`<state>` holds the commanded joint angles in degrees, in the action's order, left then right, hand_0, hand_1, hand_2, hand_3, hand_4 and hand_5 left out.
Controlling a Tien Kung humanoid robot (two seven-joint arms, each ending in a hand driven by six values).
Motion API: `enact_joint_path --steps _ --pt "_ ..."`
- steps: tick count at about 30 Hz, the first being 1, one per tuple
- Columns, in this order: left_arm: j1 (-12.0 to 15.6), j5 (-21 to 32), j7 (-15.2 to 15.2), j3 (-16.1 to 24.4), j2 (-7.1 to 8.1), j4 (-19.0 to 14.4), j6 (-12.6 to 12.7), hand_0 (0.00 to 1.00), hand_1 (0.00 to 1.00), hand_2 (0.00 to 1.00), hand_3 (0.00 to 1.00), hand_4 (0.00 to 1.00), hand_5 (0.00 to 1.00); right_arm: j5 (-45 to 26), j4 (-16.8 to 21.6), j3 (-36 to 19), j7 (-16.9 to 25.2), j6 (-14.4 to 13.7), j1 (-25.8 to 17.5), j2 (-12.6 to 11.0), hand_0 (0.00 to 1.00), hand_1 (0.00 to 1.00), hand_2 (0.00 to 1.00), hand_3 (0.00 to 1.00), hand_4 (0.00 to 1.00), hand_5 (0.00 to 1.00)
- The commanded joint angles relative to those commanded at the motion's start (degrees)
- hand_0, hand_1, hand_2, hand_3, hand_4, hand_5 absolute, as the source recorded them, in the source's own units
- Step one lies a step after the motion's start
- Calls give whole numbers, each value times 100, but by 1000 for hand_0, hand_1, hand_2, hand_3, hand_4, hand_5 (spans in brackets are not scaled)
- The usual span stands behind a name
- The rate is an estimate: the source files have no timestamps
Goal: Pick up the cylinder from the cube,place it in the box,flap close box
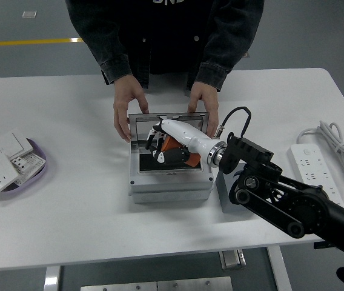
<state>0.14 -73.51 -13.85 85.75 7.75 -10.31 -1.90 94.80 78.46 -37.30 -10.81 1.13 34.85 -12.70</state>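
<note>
The right hand (163,145) reaches in from the right over the open grey box (171,176) at the middle of the white bench (87,206), its white fingers (155,134) curled around the orange cylinder (175,147). The cylinder is down in the box's dark opening, gripped by the hand; whether it touches the bottom cannot be told. The clear lid (167,123) of the box stands raised at the far side. A person at the far side of the bench steadies it with both hands: one hand (128,109) lies on the lid's far left corner with the fingers running down its left edge, the other hand (203,106) rests at the far right corner. The dark grey cube (224,188) stands just right of the box, mostly hidden behind the black arm (293,203). On the far left of the bench a purple plate (39,170) carries white wall switches and sockets (5,160). At the right edge lies a white power strip (317,176) with its coiled cable (335,142)
</note>
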Motion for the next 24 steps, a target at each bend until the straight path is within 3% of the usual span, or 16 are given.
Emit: enact_joint_path --steps 3,4,9,10,15,16,24 --pt "10 -2 -7 -3 -9 0 -2 627 653 583 668 717 378 -43 -39 92 11 70 121 -62 27 183 260 242 2 2" --pt "11 -4 -8 -2 -11 0 -3 627 653 583 669 717 379 -72 -55 132 18 87 168 -84 218 303 406 404 2 2" --pt "-6 -19 0 0 0 0 -7 627 653 583 669 717 379 -268 -134 353 74 159 396 -178 218 303 406 404 2 2" --pt "-11 -24 2 2 6 0 -8 627 654 584 669 718 381 -302 -147 392 85 167 434 -190 652 647 604 642 379 2" --pt "-16 -31 2 5 27 0 -9 627 654 584 669 718 381 -434 -189 517 144 162 524 -215 652 647 604 642 379 2" --pt "-15 -34 0 6 28 0 -10 627 653 584 669 718 382 -456 -195 533 154 157 533 -218 732 705 702 710 331 2" --pt "-30 -60 0 8 31 0 -17 627 653 584 669 718 383 -583 -251 641 231 123 602 -231 733 706 708 715 318 2"
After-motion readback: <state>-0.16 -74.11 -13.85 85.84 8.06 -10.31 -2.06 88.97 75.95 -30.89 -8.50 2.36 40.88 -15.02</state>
